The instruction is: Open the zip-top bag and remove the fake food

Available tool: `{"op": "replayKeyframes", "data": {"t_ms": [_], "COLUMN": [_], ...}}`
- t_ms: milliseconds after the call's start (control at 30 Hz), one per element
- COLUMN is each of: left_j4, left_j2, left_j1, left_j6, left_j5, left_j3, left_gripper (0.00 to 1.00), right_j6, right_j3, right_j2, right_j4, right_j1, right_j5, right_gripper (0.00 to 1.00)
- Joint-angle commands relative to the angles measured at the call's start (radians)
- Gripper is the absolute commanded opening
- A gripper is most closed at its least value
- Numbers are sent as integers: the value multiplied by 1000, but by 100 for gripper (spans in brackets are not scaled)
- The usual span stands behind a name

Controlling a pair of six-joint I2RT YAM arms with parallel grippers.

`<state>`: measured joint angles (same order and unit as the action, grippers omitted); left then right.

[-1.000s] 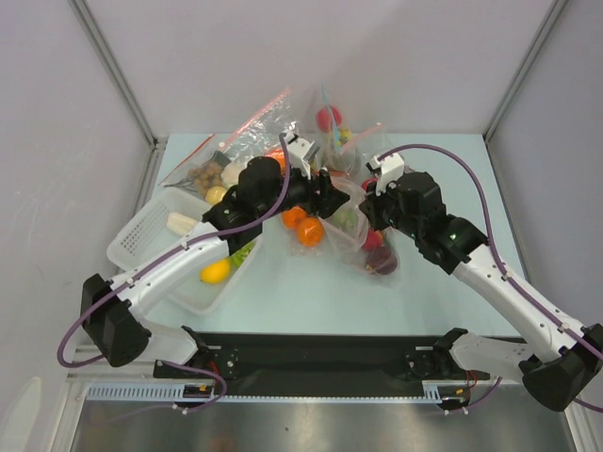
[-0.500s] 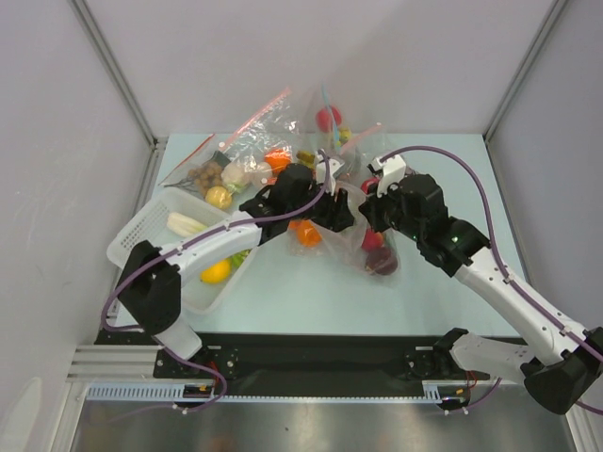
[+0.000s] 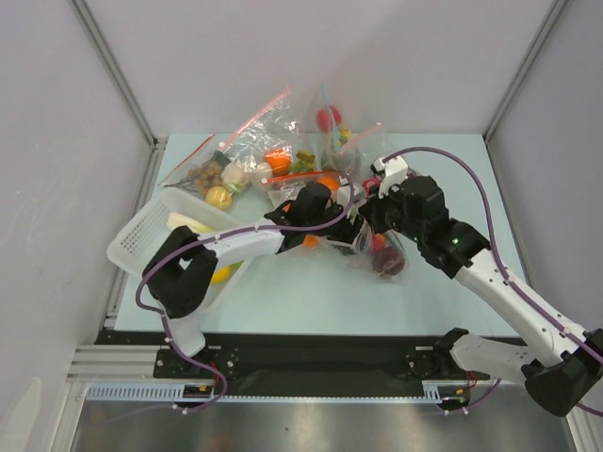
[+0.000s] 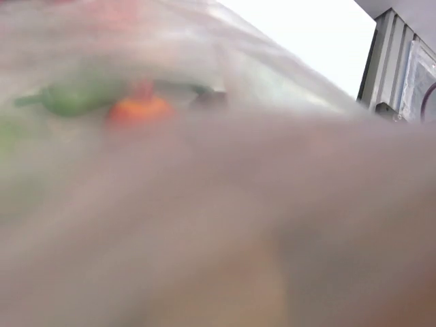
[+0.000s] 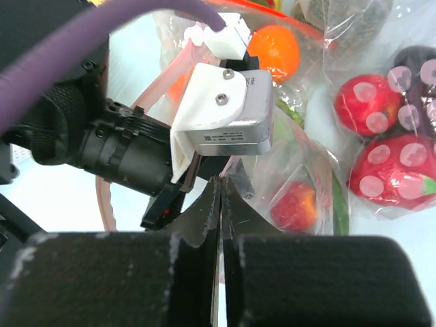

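From above, the zip-top bag is seen mid-tabletop, with the left gripper pushed into its mouth and the right gripper at its top. In the left wrist view blurry plastic with green and red-orange fake food is seen, so it cannot be told if that gripper is open or closed. In the right wrist view the right gripper is seen squeezed tight, and red fake food is seen inside the bag.

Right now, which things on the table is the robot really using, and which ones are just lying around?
For the job: zip-top bag, dark red apple, orange, left end effector, right end effector.
Just lying about: lemon, white basket, bag of brown balls, blue-strip bag.
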<state>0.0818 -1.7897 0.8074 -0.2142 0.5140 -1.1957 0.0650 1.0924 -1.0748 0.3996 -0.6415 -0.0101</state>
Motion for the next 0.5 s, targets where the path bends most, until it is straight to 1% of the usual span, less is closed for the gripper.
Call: {"op": "replayKeyframes", "data": {"t_ms": [0, 33, 100, 133, 200, 233, 300, 333, 400, 467], "left_j4": [125, 131, 151, 160, 173, 176, 190, 209, 237, 275], "left_j2": [-31, -36, -45, -46, -59, -62, -65, -65, -59, -42], "left_j1": [13, 13, 13, 13, 12, 10, 6, 3, -4, -5], "left_j6": [-17, -20, -22, -24, -27, -28, -39, -43, -57, -59], "left_j5": [37, 29, 6, -3, -23, -40, -54, -57, -60, -63], "left_j3": [25, 34, 42, 54, 62, 68, 77, 90, 108, 133], "left_gripper": [68, 68, 69, 69, 69, 69, 69, 69, 69, 70], "right_j6": [33, 33, 39, 41, 47, 59, 73, 87, 104, 134], "right_j3": [-2, -5, -5, -9, -15, -17, -31, -38, -66, -89], "right_j2": [26, 29, 35, 53, 85, 123, 163, 182, 208, 182], "right_j4": [-42, -19, 31, 44, 67, 71, 73, 73, 65, 65], "right_j1": [-7, -7, -6, -4, 8, 16, 34, 63, 106, 190], "right_j5": [10, -45, -100, -152, -180, -200, -208, -215, -215, -180], "right_gripper": [3, 9, 20, 31, 39, 45, 52, 56, 59, 60]}}
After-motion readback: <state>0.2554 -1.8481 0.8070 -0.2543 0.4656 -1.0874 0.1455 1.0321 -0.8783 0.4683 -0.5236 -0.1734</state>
